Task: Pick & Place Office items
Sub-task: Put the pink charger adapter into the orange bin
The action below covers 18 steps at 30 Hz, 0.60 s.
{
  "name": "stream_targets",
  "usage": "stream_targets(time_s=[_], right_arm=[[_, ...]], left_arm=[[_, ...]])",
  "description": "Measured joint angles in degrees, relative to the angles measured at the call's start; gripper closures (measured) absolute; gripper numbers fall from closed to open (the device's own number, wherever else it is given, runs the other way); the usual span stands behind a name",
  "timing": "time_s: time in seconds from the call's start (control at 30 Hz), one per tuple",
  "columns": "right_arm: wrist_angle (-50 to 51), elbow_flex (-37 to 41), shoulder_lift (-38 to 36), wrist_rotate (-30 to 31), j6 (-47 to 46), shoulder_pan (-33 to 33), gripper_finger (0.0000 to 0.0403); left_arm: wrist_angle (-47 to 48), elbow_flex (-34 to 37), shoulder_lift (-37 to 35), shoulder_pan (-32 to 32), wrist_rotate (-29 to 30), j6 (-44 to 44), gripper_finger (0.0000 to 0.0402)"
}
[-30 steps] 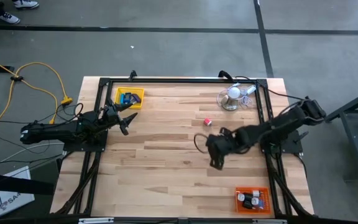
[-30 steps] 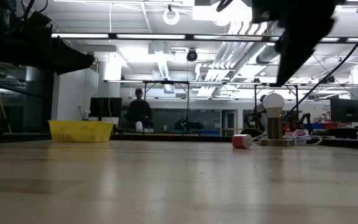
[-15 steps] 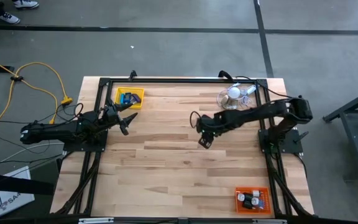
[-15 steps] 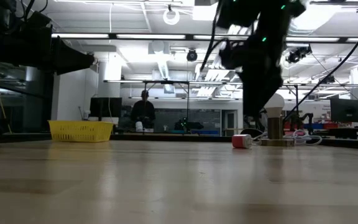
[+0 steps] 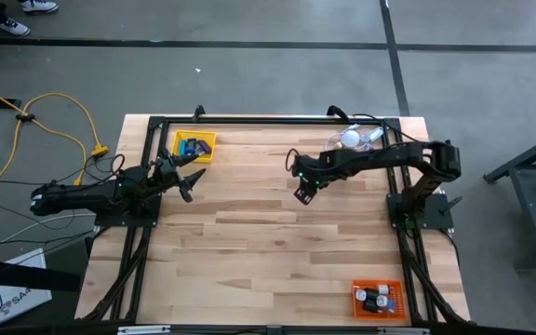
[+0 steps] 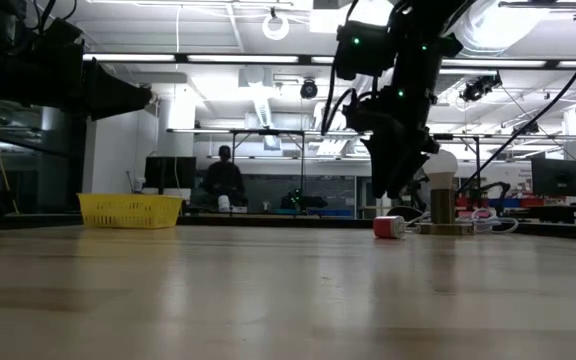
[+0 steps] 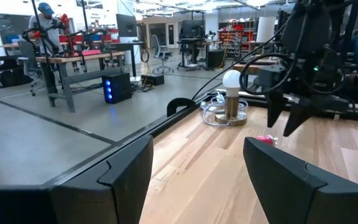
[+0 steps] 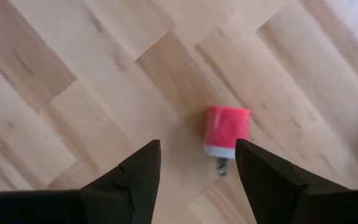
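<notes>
A small red piece with a white end [image 8: 227, 130] lies on its side on the wooden table; it also shows in the low view [image 6: 389, 226] and the left wrist view [image 7: 266, 139]. My right gripper [image 8: 197, 144] is open and hovers just above it, fingers pointing down, and hides it in the high view [image 5: 301, 194]. My left gripper [image 5: 194, 184] is open and empty at the table's left, near the yellow tray [image 5: 194, 146], which holds blue pieces.
The white ball-shaped object with a clear tangle [image 5: 352, 144] stands at the far right, close behind the right arm. An orange tray [image 5: 378, 298] with several small pieces sits at the near right corner. A black frame [image 5: 268, 119] runs along the table's edges.
My right gripper has gone from the middle of the table toward the far edge and a little left, and has come down over the red piece. The red piece has stayed where it was.
</notes>
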<state>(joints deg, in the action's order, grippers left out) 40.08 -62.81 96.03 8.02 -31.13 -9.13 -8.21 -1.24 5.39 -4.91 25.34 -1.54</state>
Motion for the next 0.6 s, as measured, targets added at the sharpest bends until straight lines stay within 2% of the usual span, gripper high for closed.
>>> stream_targets(time_s=[0.2, 0.6], right_arm=[[-0.1, 0.0, 0.0, 2.8, 2.1, -1.2, 0.0208], [0.0, 0.0, 3.1, 1.7, 3.6, -3.8, 0.0208]], left_arm=[[0.0, 0.0, 0.0, 0.0, 0.0, 0.0, 0.0159], [0.0, 0.0, 0.0, 0.0, 0.0, 0.0, 0.0159]])
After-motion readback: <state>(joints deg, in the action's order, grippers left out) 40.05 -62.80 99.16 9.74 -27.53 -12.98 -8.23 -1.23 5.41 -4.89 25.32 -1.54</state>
